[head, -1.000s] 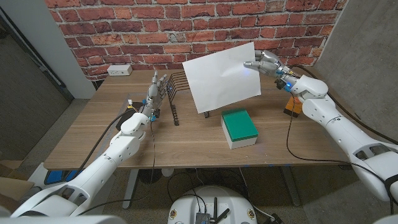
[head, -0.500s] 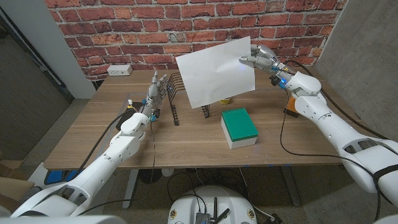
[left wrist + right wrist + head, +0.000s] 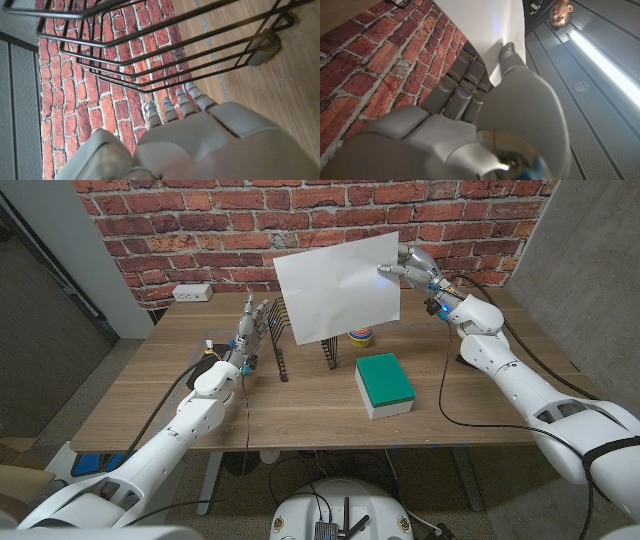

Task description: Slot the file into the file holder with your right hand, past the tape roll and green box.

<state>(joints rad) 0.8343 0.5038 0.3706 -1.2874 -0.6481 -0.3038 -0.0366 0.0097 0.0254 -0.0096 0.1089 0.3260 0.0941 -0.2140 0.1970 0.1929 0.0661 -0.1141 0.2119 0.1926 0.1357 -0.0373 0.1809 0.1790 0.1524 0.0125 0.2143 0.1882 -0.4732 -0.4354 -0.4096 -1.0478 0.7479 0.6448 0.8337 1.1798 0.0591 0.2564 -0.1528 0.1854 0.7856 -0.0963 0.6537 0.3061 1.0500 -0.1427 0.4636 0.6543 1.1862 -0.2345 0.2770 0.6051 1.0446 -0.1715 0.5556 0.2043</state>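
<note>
1. Looking down from the head view, the right hand (image 3: 412, 266) pinches the upper right corner of the white file (image 3: 338, 287) between thumb and fingers and holds it in the air, upright and slightly tilted, above the back of the wooden table (image 3: 150, 395). The file's lower edge hangs over the black wire file holder (image 3: 283, 340), hiding part of it. The tape roll (image 3: 360, 336) peeks out just below the file, and the green box (image 3: 385, 385) lies on the table nearer the robot, apart from the file. The left hand (image 3: 250, 328) stands beside the holder's left end with its fingers straight and close together, holding nothing; whether it touches the wires I cannot tell. A white power strip (image 3: 192, 292) lies at the table's far left edge by the brick wall.

2. In the left wrist view, the left hand's (image 3: 200, 135) straight fingertips (image 3: 176, 103) reach toward the holder's black wire loops (image 3: 165, 55), with a narrow gap visible between them.

3. In the right wrist view, the right hand (image 3: 470, 100) has its thumb (image 3: 509, 52) pressed on the face of the white sheet (image 3: 480, 25) and its fingers curled behind the sheet's edge, clamping it.
</note>
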